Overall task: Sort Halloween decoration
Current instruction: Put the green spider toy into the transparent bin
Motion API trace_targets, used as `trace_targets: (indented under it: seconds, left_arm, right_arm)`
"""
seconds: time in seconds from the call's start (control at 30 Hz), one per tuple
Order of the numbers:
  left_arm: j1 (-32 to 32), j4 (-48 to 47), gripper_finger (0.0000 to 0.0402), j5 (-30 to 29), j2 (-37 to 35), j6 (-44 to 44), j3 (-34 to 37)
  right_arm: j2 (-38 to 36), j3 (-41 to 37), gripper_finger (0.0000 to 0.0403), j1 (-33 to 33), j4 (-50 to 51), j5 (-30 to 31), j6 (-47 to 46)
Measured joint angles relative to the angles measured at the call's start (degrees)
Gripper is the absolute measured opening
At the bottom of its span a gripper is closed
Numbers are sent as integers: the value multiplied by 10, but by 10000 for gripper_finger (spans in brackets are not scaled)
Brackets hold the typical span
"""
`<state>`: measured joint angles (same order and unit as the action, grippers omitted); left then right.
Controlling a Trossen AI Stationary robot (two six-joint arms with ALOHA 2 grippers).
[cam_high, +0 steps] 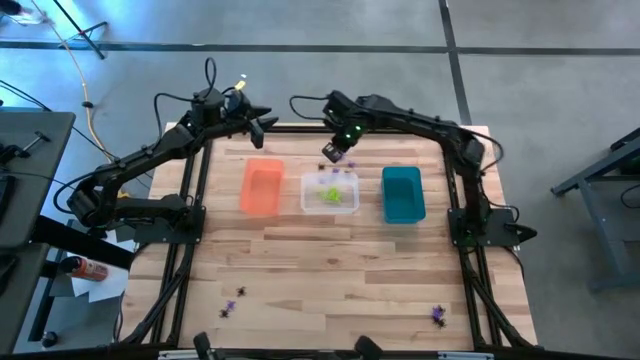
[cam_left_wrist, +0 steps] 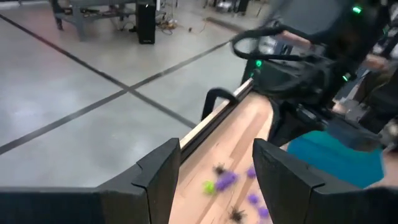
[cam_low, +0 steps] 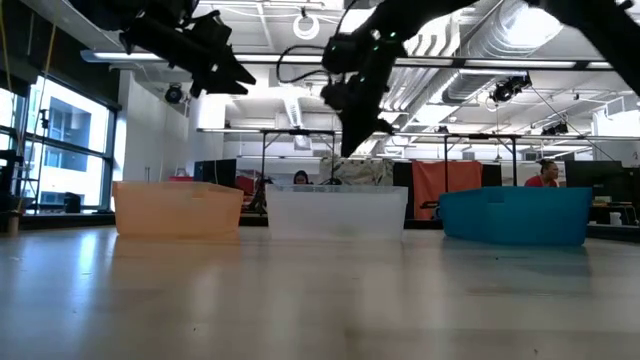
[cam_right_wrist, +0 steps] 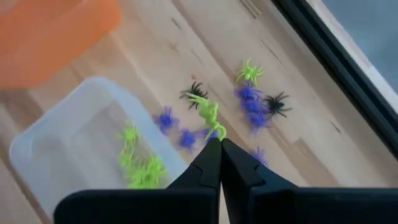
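Landmark: clear bin (cam_high: 330,192), middle of the three on the tabletop (cam_high: 340,270).

Left of it: orange bin (cam_high: 262,187). Left tool (cam_high: 268,118) hangs past the far-left side of the clear bin, above the tabletop's back edge, fingers (cam_left_wrist: 158,177) apart, nothing between them. Moving.

At the clear bin: lime green spiders (cam_right_wrist: 142,163) already lie inside it. Just behind its far wall, loose on the tabletop, sits the unsorted pile: purple spiders (cam_right_wrist: 249,106), black spiders (cam_right_wrist: 277,103), another green one. Right tool (cam_right_wrist: 216,142) is directly above that pile, fingers pinched together on a lime green spider (cam_right_wrist: 207,112), which hangs from the tips clear of the wood.

Right of it: teal bin (cam_high: 403,194), looks empty from above. A few stray spiders (cam_high: 437,315) lie well in front of the clear bin, near the tabletop's front edge.

Step, as I read it: pick done, green spider in transit. Next move calls for a short carry toward the clear bin, stopping over its opening, then parting the fingers. Piece is tiny and light; it may cling to a fingertip.
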<state>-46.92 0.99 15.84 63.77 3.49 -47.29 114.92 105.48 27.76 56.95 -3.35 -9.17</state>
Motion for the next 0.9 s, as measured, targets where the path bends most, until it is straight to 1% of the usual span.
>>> trace_targets:
  seconds: [0.1,0.23,0.3,0.37,0.47,0.57,0.63,0.7,0.77,0.83,0.9]
  left_arm:
    - [1,21,188,28,0,32,0]
    - [21,56,188,79,0,70,0]
    - [41,80,188,91,0,96,0]
    - [69,101,188,88,0,127,0]
    - [127,120,188,49,0,165,0]
    - [194,123,188,-24,1,192,0]
    - [241,123,188,-74,1,204,0]
    - [282,128,188,-121,1,215,0]
    - [314,145,188,-157,1,217,0]
    - [333,164,188,-178,1,210,0]
    - [342,180,188,-186,1,196,0]
  right_arm:
    - [-87,-112,0,-9,-75,1,-9]
    - [-226,-283,0,-23,-209,-26,-48]
    - [-297,-363,0,-34,-275,-37,-71]
    - [-364,-431,0,-47,-328,-41,-93]
    - [-450,-515,0,-66,-396,-42,-116]
    - [-517,-576,0,-87,-460,-64,-119]
    - [-548,-606,0,-101,-493,-77,-117]
    - [-570,-628,0,-113,-520,-82,-115]
    - [-581,-638,0,-121,-533,-81,-114]
    - [-582,-639,0,-128,-538,-81,-114]
    - [-579,-640,0,-135,-541,-81,-114]
